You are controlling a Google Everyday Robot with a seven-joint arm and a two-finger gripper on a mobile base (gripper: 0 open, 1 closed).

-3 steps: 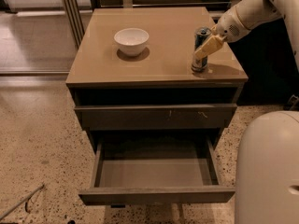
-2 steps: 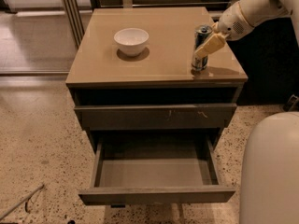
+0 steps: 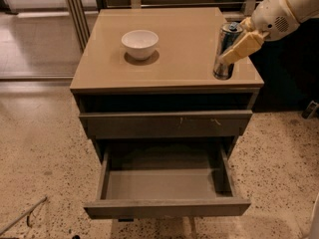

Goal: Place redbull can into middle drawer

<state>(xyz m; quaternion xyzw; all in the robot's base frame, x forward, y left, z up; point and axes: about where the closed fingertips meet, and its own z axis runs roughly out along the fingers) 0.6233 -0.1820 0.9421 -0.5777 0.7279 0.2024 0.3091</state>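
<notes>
- Currently the redbull can [image 3: 229, 37] is held above the counter's [image 3: 184, 59] right front corner, gripper [image 3: 225, 59] clamped around it.
- Middle drawer [image 3: 167, 208] hangs open below, bare floor showing.
- White bowl [image 3: 140, 43] sits well apart.

no legible text, redbull can [image 3: 225, 43] label unreadable, gripper [image 3: 225, 59] at the can

Dim warm light, shadowed bowl [image 3: 140, 43], gripper [image 3: 224, 57] lit at redbull can [image 3: 226, 41]

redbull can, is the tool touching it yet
Touching. The camera view shows the tool lying right against the side of the redbull can with no gap between them, while the can is held above the cabinet top.
</notes>
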